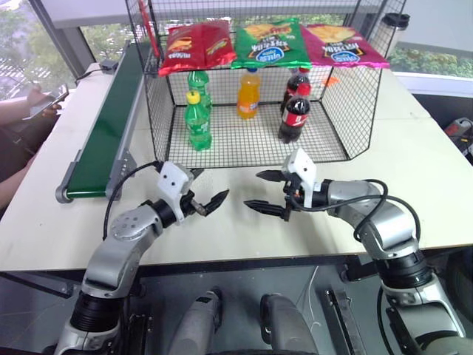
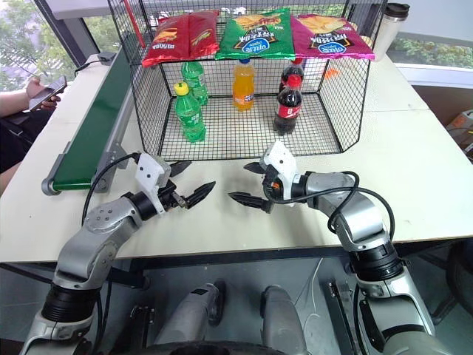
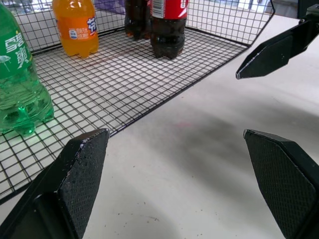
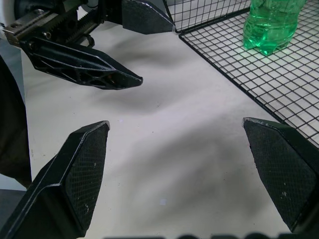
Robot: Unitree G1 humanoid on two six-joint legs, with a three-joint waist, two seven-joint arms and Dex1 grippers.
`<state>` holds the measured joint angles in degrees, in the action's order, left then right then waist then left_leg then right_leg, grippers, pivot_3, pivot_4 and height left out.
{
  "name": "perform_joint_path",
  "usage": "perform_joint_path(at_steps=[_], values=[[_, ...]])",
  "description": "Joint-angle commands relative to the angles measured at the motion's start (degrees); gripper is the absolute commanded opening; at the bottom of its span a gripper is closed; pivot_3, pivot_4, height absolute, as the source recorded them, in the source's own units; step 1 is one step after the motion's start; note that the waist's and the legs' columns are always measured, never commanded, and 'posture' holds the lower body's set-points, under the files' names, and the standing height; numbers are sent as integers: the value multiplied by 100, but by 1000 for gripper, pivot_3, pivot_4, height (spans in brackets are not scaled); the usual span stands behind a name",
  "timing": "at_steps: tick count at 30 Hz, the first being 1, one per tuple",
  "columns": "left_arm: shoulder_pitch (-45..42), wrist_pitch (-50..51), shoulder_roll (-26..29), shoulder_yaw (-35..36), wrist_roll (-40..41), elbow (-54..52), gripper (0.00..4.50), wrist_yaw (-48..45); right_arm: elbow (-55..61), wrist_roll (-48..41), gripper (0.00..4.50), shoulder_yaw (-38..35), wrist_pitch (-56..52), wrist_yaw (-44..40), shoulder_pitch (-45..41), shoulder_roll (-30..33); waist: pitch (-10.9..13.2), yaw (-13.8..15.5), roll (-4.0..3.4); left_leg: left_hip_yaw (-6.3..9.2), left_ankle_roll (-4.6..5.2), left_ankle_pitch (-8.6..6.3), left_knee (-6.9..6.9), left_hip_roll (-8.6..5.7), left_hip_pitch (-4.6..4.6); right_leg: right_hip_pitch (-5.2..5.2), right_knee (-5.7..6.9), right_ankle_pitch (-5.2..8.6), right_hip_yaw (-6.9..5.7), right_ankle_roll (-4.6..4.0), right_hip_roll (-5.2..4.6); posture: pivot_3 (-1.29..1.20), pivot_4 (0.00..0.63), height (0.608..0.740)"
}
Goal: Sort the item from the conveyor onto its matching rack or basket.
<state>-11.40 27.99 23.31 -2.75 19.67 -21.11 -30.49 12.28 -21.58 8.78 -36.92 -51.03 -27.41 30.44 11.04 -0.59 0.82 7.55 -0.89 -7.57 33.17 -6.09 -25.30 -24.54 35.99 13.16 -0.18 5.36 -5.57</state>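
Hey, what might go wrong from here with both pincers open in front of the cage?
1. The left pincer and right pincer face each other closely; moving inward, they could collide.
2. The orange soda bottle stands between the green bottles and cola bottles in the wire cage; reaching in could topple them.

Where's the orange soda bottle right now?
In the left eye view, the orange soda bottle stands upright inside the wire cage, mid-back, between the green bottles and the cola bottles.
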Motion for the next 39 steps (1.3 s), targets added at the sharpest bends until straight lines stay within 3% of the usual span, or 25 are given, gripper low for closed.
perform_joint_path(at_steps=[1,39], values=[[-75,-154,-13,40,14,-215,4500,-29,243,-62,4414,-56,73,3,-5,17,0,-1,0,0,0,0,0,0,0,0,0,0,0,0,0,0,150,739],[-117,-52,29,42,-183,-207,4500,68,187,-63,4414,-62,131,3,-119,-30,0,-1,0,0,0,0,0,0,0,0,0,0,0,0,0,0,150,739]])
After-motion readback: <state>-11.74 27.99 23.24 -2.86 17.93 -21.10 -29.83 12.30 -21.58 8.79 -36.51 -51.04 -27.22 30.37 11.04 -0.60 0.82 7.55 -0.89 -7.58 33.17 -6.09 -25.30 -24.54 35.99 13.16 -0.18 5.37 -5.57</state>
